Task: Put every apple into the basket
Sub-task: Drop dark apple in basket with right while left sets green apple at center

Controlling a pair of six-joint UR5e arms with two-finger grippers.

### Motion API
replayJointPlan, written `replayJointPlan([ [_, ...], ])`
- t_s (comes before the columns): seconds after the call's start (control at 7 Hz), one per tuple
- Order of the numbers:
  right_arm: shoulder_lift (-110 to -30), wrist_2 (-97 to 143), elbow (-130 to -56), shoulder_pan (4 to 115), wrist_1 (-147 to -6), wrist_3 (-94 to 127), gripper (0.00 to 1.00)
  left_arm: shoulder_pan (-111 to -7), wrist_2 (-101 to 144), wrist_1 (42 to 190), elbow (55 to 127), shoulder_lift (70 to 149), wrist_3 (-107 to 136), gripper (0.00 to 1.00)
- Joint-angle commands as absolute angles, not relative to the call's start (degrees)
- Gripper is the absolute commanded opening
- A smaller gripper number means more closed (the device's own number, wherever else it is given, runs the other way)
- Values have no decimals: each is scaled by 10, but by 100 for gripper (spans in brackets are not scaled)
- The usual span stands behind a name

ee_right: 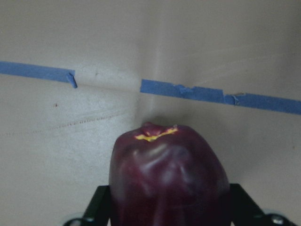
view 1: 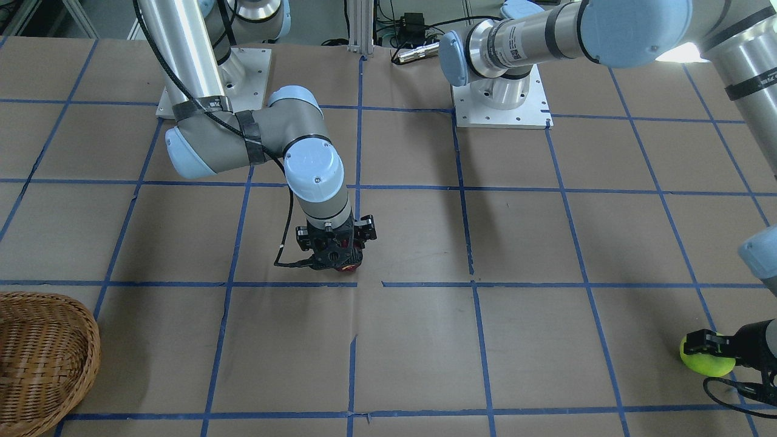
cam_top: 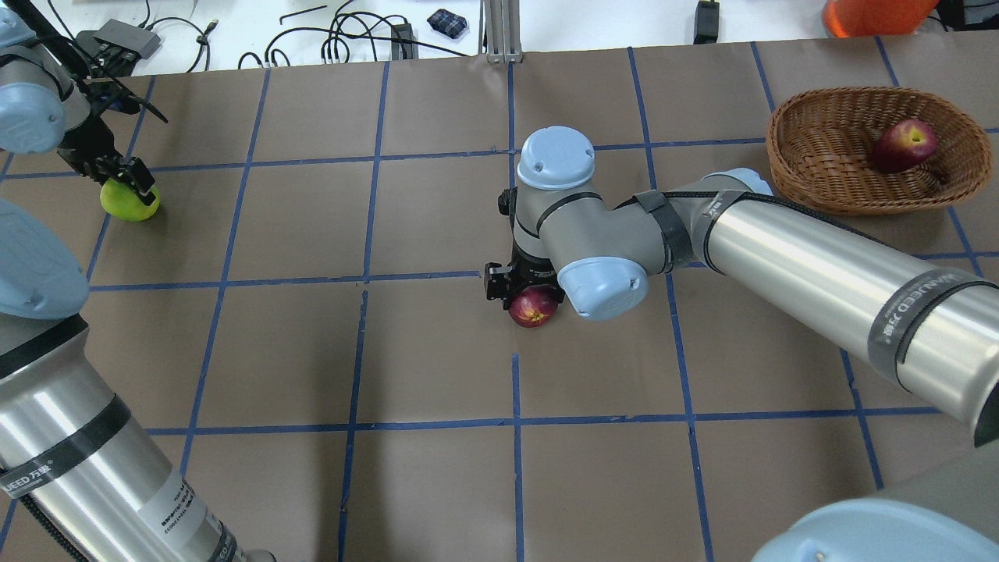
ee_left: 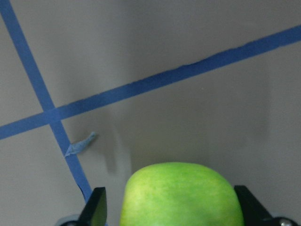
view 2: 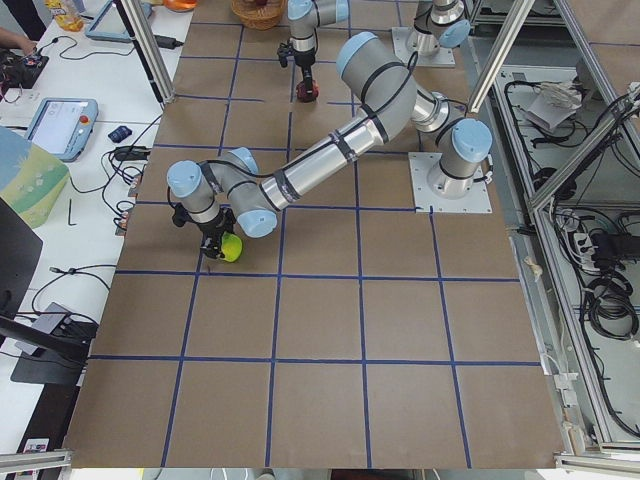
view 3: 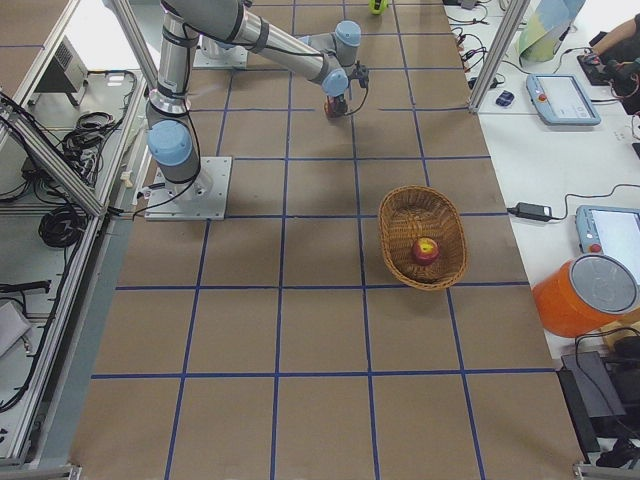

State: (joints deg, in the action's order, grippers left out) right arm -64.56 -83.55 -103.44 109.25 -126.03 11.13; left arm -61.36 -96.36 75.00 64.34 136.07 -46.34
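Note:
The lime green apple [cam_top: 129, 203] sits on the table at the far left. My left gripper [cam_top: 125, 178] is down over it. In the left wrist view the apple [ee_left: 181, 193] lies between the fingers [ee_left: 98, 207] with a gap on one side, so the gripper is open. My right gripper [cam_top: 524, 290] is open around the dark maroon apple [cam_top: 534, 308] at the table's middle; the right wrist view shows the apple [ee_right: 169, 174] filling the jaws, low over the paper. The red apple [cam_top: 904, 145] lies in the wicker basket [cam_top: 784, 152] at the far right.
The table is covered in brown paper with a blue tape grid [cam_top: 515, 421]. The basket also shows in the front view [view 1: 54, 364] at the table's corner. An orange container [view 3: 585, 300], cables and tablets lie beyond the table's far edge.

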Motion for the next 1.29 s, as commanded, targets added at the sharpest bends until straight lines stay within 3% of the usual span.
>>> replayJointPlan([
  [0.0, -649, -835, -1032, 1092, -1260, 112, 8, -651, -961, 822, 641, 1324, -413, 0],
  [0.29, -676, -875, -1002, 1043, -1254, 105, 2, -728, -913, 889, 656, 1275, -261, 0],
  [0.71, -708, -889, -931, 840, -1195, -28, 1, -853, -838, 842, 756, 1203, -28, 0],
  [0.86, -703, -881, -928, 761, -1205, -123, 1, -932, -832, 831, 766, 1192, 45, 0],
  [1.14, -645, -880, -878, 716, -1239, -219, 0, -1035, -833, 755, 780, 1202, 202, 0],
])
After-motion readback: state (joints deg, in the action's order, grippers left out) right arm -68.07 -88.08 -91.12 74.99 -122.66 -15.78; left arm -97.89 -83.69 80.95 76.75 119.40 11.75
